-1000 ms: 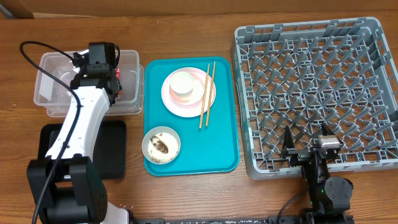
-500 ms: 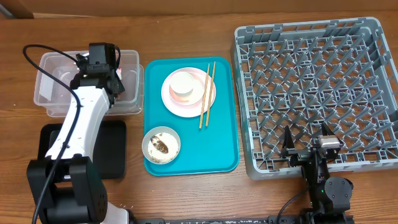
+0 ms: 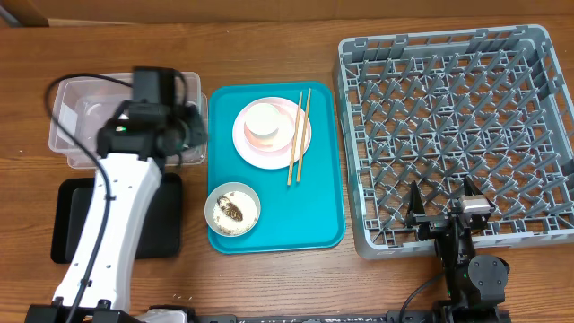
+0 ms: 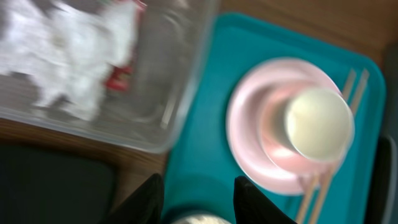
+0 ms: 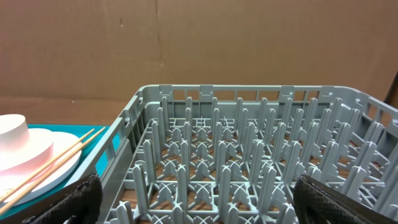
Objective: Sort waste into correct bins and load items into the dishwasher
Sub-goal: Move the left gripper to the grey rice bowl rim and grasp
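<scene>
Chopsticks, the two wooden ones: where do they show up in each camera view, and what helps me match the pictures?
Overhead: the chopsticks lie across the right edge of the pink plate, centre top.
Left wrist: far right, blurred, beside the plate.
Right wrist: lower left, over the plate.
Shared landmark: the pink plate.

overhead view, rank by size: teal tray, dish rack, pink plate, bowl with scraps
1. dish rack
2. teal tray
3. pink plate
4. bowl with scraps
No two look alike in size.
</scene>
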Robot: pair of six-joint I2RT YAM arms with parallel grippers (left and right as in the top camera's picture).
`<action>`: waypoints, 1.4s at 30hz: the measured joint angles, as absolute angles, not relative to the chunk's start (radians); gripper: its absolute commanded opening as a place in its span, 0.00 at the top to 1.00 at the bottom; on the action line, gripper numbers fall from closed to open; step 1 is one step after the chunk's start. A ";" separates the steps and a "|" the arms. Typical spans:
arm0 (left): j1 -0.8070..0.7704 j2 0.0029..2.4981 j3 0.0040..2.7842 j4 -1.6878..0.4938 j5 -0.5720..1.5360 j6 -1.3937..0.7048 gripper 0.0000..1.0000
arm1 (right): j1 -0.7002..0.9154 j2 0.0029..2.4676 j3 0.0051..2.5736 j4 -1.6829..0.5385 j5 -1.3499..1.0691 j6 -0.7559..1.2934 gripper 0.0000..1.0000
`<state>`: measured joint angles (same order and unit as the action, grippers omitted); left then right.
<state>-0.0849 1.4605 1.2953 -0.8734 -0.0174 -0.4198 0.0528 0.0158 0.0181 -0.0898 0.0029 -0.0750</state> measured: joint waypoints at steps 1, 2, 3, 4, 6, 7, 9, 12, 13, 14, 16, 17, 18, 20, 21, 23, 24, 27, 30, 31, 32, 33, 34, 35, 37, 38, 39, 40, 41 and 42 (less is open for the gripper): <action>-0.113 1.463 1.295 -0.889 0.006 -0.420 0.61 | 0.053 0.016 0.018 -0.091 0.004 -0.075 0.00; -0.140 1.464 1.295 -0.903 0.023 -0.420 0.61 | 0.053 0.016 0.018 -0.090 0.003 -0.075 0.00; -0.171 1.464 1.295 -0.910 0.034 -0.420 0.61 | 0.053 0.016 0.018 -0.090 0.004 -0.075 0.00; -0.204 1.465 1.295 -0.916 0.046 -0.419 0.61 | 0.053 0.016 0.018 -0.090 0.003 -0.075 0.00; -0.266 1.468 1.294 -0.925 0.060 -0.420 0.61 | 0.053 0.016 0.018 -0.090 0.003 -0.075 0.00; -0.297 1.471 1.293 -0.931 0.065 -0.420 0.61 | 0.053 0.016 0.018 -0.090 0.004 -0.075 0.00; -0.357 1.482 1.287 -0.944 0.068 -0.420 0.64 | 0.053 0.016 0.018 -0.090 0.003 -0.075 0.00; -0.434 1.509 1.280 -0.973 0.062 -0.421 0.73 | 0.053 0.016 0.018 -0.091 0.003 -0.075 0.00; -0.453 1.518 1.279 -0.978 0.057 -0.422 0.74 | 0.053 0.016 0.018 -0.090 0.003 -0.075 0.00; -0.471 1.526 1.278 -0.982 0.053 -0.424 0.74 | 0.053 0.016 0.018 -0.090 0.003 -0.075 0.00; -0.498 1.541 1.275 -0.991 0.048 -0.427 0.77 | 0.053 0.016 0.018 -0.090 0.004 -0.075 0.00; -0.507 1.547 1.274 -0.994 0.047 -0.430 0.78 | 0.053 0.016 0.018 -0.090 0.003 -0.075 0.00; -0.515 1.551 1.272 -1.000 0.044 -0.437 0.80 | 0.053 0.016 0.018 -0.090 0.003 -0.075 0.00; -0.524 1.559 1.269 -1.013 0.041 -0.443 0.83 | 0.053 0.016 0.018 -0.090 0.003 -0.075 0.00; -0.529 1.565 1.269 -1.026 0.038 -0.447 0.83 | 0.053 0.016 0.018 -0.090 0.003 -0.075 0.00; -0.531 1.575 1.269 -1.037 0.036 -0.456 0.85 | 0.053 0.016 0.018 -0.090 0.003 -0.075 0.00; -0.531 1.584 1.268 -1.042 0.033 -0.464 0.87 | 0.053 0.016 0.018 -0.090 0.003 -0.075 0.00; -0.531 1.614 1.262 -1.044 0.032 -0.480 0.94 | 0.053 0.016 0.018 -0.090 0.003 -0.075 0.00; -0.531 1.641 1.242 -1.044 0.030 -0.501 0.96 | 0.053 0.016 0.018 -0.090 0.003 -0.075 0.00; -0.531 1.649 1.235 -1.043 0.029 -0.503 0.96 | 0.053 0.016 0.018 -0.090 0.003 -0.075 0.00; -0.531 1.655 1.231 -1.043 0.028 -0.505 0.96 | 0.053 0.016 0.018 -0.091 0.003 -0.075 0.00; -0.531 1.663 1.227 -1.044 0.025 -0.507 0.96 | 0.053 0.016 0.018 -0.090 0.003 -0.075 0.00; -0.531 1.668 1.225 -1.042 0.023 -0.508 0.96 | 0.053 0.016 0.018 -0.090 0.004 -0.075 0.00; -0.531 1.671 1.224 -1.042 0.020 -0.511 0.96 | 0.053 0.016 0.018 -0.090 0.003 -0.075 0.00; -0.531 1.673 1.222 -1.041 0.015 -0.517 0.94 | 0.053 0.016 0.018 -0.090 0.003 -0.075 0.00; -0.531 1.673 1.222 -1.040 0.012 -0.518 0.93 | 0.053 0.016 0.018 -0.090 0.003 -0.075 0.00; -0.531 1.673 1.222 -1.040 0.010 -0.519 0.92 | 0.053 0.016 0.018 -0.090 0.003 -0.075 0.00; -0.531 1.673 1.222 -1.040 0.010 -0.519 0.91 | 0.053 0.016 0.018 -0.090 0.003 -0.075 0.00; -0.531 1.673 1.222 -1.040 0.010 -0.519 0.90 | 0.053 0.016 0.018 -0.090 0.003 -0.075 0.00; -0.531 1.673 1.222 -1.041 0.007 -0.519 0.89 | 0.053 0.016 0.018 -0.089 0.003 -0.075 0.00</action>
